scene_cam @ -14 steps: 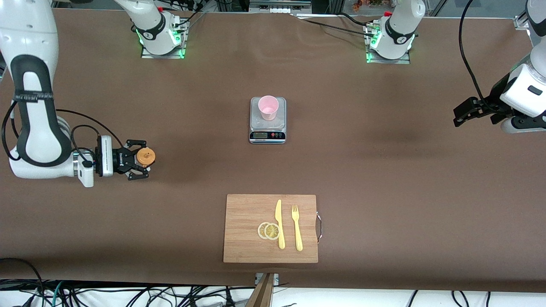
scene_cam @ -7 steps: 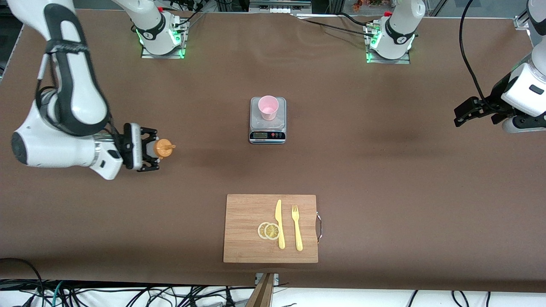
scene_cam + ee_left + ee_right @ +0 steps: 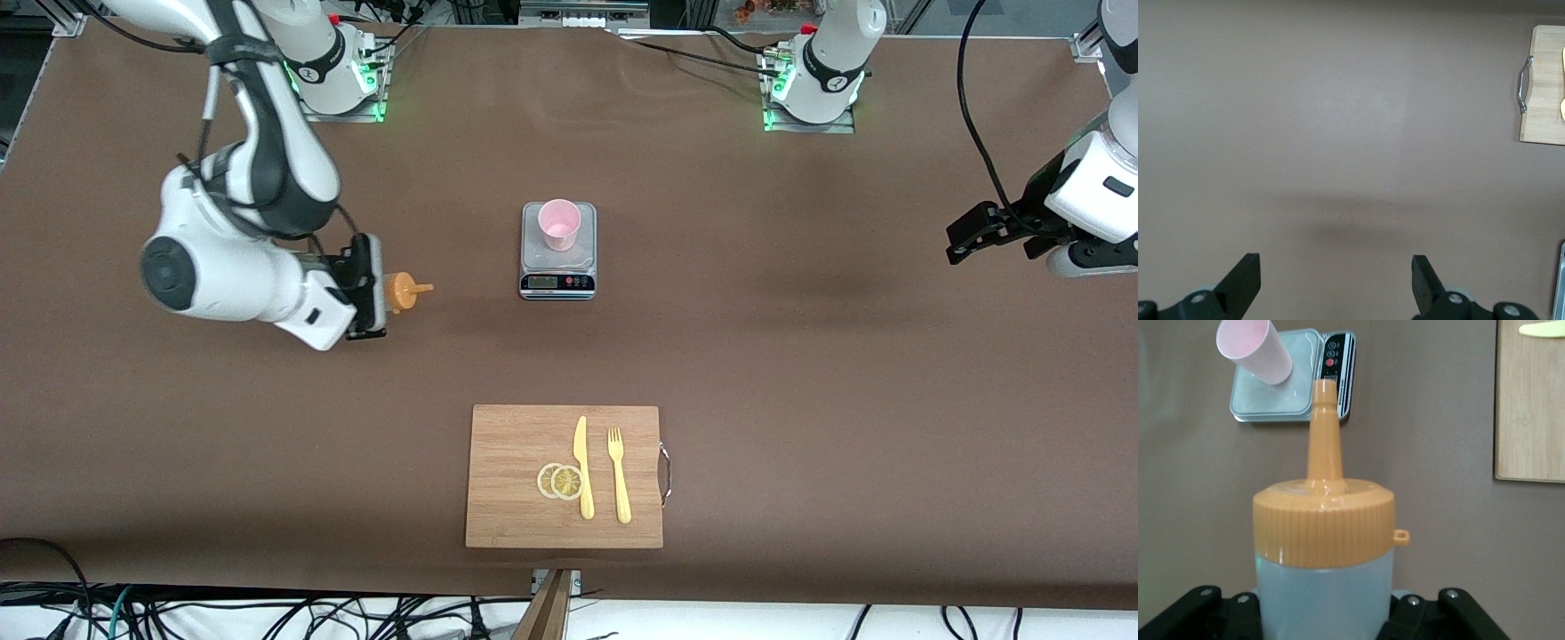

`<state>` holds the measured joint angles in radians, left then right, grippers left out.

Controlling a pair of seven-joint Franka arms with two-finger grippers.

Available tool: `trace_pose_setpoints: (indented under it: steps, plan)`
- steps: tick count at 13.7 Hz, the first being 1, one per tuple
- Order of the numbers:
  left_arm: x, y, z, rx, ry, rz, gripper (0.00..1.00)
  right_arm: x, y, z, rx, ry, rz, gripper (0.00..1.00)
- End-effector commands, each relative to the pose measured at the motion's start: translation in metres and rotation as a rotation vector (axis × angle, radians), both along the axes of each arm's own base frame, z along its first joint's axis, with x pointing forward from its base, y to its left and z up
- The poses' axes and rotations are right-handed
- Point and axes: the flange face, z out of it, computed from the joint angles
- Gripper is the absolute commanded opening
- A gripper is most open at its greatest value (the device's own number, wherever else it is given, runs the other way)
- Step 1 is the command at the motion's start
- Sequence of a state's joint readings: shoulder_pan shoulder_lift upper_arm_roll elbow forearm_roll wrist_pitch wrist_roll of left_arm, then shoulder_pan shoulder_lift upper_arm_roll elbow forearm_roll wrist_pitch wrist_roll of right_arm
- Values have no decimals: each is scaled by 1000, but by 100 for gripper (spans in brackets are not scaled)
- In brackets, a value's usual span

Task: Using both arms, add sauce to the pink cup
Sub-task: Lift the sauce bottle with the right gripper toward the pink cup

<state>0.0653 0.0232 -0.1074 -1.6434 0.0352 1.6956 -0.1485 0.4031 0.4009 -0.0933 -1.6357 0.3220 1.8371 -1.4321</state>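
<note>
1. Right arm [image 3: 258,151]: white jointed links with black joint rings, reaching out from its base and bent down over the brown desk [image 3: 800,356] at its own end; wrist turned steeply down.
2. Right end effector [image 3: 378,289]: black two-finger type, clamped on the small translucent whitish squeeze bottle with orange nozzle cap [image 3: 1325,540]; bottle held off the desk, lying sideways.
3. Left arm [image 3: 1089,191]: waits at its own end of the desk.
4. Left end effector [image 3: 1336,280]: black, fingers [image 3: 1245,277] spread wide, gripping nothing, over bare desk.
</note>
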Motion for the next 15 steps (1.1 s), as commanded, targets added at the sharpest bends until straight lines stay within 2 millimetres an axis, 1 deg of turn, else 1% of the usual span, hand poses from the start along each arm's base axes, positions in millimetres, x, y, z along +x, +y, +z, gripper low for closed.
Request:
trace_pose_setpoints:
  steps: [1, 4, 8, 10, 15]
  plan:
    - [3, 0, 6, -21, 5, 6, 100, -26, 49, 13, -104, -49, 4, 0]
    - [3, 0, 6, -21, 5, 6, 100, -44, 93, 4, -171, -93, 59, 0]
    - [3, 0, 6, -20, 5, 6, 100, -67, 131, -4, -219, -122, 135, 0]
    - [4, 0, 8, -20, 1, 6, 100, -82, 154, -9, -260, -140, 168, 0]
    - [4, 0, 8, -21, 1, 6, 100, -110, 186, -25, -340, -158, 231, 0]
